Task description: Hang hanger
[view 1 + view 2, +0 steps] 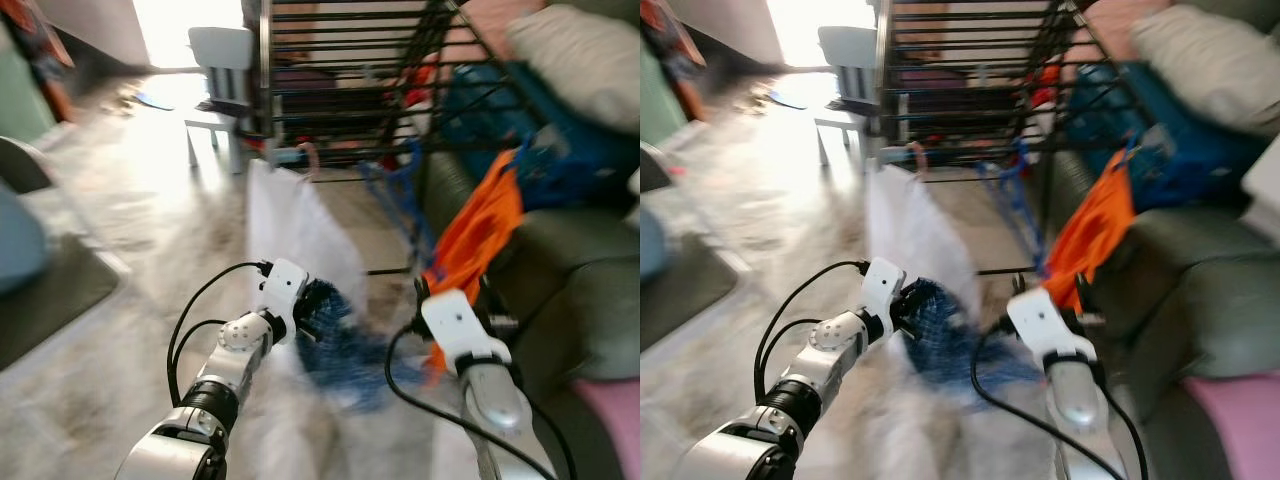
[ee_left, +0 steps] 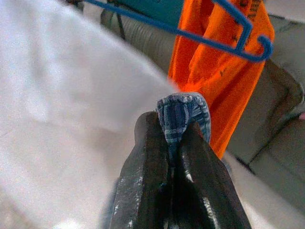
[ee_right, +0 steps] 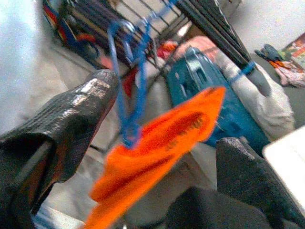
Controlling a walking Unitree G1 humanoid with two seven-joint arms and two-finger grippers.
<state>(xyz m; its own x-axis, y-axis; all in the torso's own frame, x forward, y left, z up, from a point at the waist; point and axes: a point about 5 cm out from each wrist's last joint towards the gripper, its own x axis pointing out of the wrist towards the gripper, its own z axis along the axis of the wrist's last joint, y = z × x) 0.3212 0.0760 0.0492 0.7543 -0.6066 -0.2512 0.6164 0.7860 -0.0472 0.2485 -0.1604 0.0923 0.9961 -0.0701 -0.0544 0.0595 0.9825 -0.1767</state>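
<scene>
Blue plaid cloth (image 2: 182,114) is clamped in my left gripper (image 2: 176,138), my right gripper (image 3: 162,143) gapes before the blue hanger (image 3: 128,81) beside the orange garment (image 3: 162,138); I should close squarely on its neck.

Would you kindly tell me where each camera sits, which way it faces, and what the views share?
Left eye view: on the head, looking forward and down at both silver arms, a white cloth, the drying rack.
Right eye view: same scene, beside it.
Left wrist view: along the left end effector, shut on blue checked fabric.
Right wrist view: between the open right end effector fingers.
Shared: orange garment and blue hanger.
</scene>
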